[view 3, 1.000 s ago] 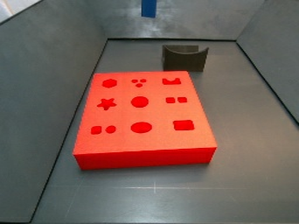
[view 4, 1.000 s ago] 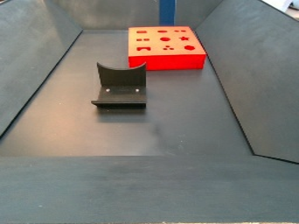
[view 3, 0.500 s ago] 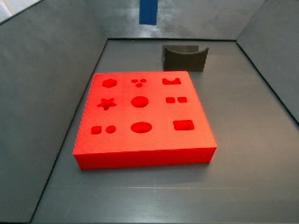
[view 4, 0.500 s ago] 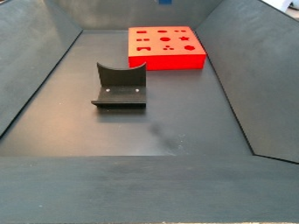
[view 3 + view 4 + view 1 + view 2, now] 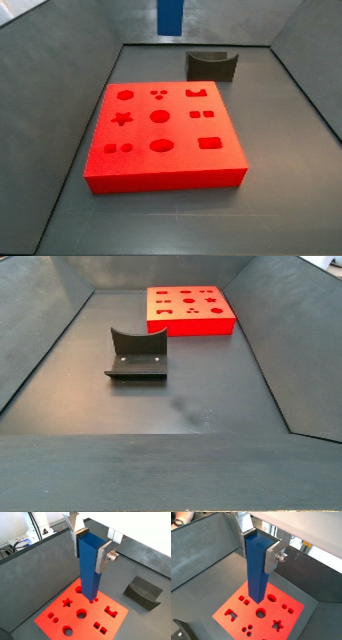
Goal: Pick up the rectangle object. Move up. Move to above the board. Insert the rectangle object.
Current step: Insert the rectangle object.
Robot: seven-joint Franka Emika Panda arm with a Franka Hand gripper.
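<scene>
I have the bench [image 5: 174, 406] laid out with the board [image 5: 167, 140] flat on it, every cut-out in its red top still empty, and the fixture [image 5: 136, 354] standing well apart from it. The rectangle object [image 5: 90, 567] is off the bench and high up: in both wrist views it hangs upright in the gripper [image 5: 261, 547], whose jaws are closed flat against its upper sides, and its lower end sits over the board's holes. In a side view only its lower end [image 5: 170, 17] shows at the top edge, well clear of the board. By my reading, pick and lift are done, the carry is roughly finished, and lining up with the rectangular slot and lowering remain.
</scene>
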